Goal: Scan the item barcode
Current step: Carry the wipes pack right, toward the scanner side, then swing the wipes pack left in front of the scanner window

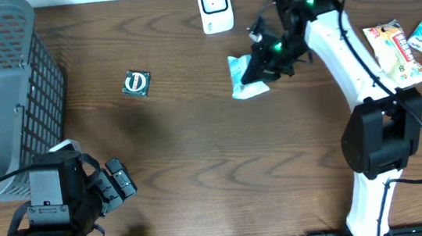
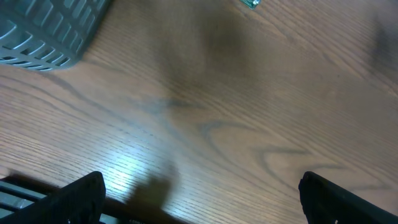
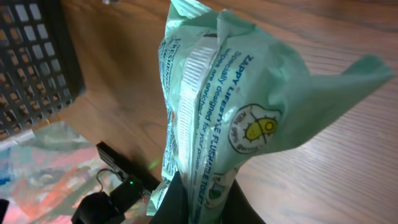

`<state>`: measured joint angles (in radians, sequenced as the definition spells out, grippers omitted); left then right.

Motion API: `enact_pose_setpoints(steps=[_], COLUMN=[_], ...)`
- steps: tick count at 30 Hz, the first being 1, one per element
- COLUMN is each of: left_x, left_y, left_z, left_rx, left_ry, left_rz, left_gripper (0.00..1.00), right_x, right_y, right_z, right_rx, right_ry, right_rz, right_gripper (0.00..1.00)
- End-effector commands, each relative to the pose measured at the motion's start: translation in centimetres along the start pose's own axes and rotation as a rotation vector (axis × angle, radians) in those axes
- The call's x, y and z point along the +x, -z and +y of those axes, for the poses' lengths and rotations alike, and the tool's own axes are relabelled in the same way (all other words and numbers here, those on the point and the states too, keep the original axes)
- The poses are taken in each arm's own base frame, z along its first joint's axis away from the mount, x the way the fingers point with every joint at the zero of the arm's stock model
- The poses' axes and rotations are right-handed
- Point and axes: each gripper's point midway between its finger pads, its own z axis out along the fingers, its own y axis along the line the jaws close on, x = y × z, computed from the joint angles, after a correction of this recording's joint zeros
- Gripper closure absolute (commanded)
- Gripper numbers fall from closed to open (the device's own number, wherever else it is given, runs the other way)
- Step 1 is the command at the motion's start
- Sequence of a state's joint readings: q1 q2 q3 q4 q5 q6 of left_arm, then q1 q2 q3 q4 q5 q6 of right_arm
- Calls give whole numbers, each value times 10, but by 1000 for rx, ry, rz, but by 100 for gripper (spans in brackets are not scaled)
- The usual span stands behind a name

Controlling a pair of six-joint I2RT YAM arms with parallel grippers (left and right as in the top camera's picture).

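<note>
My right gripper (image 1: 259, 67) is shut on a mint-green packet (image 1: 246, 81) with printed text, held a little above the table, just in front of and to the right of the white scanner (image 1: 215, 6). In the right wrist view the packet (image 3: 230, 106) rises from between the dark fingers (image 3: 177, 202), pinched at its lower end by the gripper (image 3: 202, 199). I cannot make out a barcode on it. My left gripper (image 1: 114, 188) rests at the front left, wide open over bare wood. Its gripper (image 2: 202, 202) has nothing between its fingers.
A grey mesh basket (image 1: 5, 100) fills the left side. A small dark-green packet (image 1: 137, 83) lies left of centre. Several snack packets (image 1: 400, 51) lie at the far right. A black device with a green light (image 3: 124, 186) shows in the right wrist view.
</note>
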<state>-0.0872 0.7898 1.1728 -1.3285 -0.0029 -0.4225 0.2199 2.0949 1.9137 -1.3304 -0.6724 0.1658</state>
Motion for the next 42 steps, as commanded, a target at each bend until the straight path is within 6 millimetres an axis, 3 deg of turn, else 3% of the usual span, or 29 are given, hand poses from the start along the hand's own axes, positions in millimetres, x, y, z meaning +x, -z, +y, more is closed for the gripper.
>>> enact_pose_setpoints(steps=[1, 7, 12, 20, 26, 34, 42], left_x=[0, 0, 0, 0, 0, 0, 0], left_y=[0, 0, 0, 0, 0, 0, 0], left_z=[1, 1, 1, 1, 1, 1, 1], left_rx=[-5, -5, -5, -5, -5, -5, -5], left_ry=[4, 4, 4, 4, 4, 4, 4], left_rz=[0, 0, 0, 0, 0, 0, 0], left_gripper=[2, 2, 2, 2, 2, 2, 2], right_x=[5, 23, 30, 35, 20, 9, -4], right_y=[40, 85, 100, 77, 60, 49, 55], right_z=[5, -2, -1, -14, 16, 17, 31], right_rx=[-13, 52, 70, 44, -223, -283, -338], right_ry=[47, 71, 95, 75, 238, 298, 438], right_rz=[-77, -147, -174, -126, -176, -222, -295], right_gripper=[99, 99, 99, 99, 99, 99, 99])
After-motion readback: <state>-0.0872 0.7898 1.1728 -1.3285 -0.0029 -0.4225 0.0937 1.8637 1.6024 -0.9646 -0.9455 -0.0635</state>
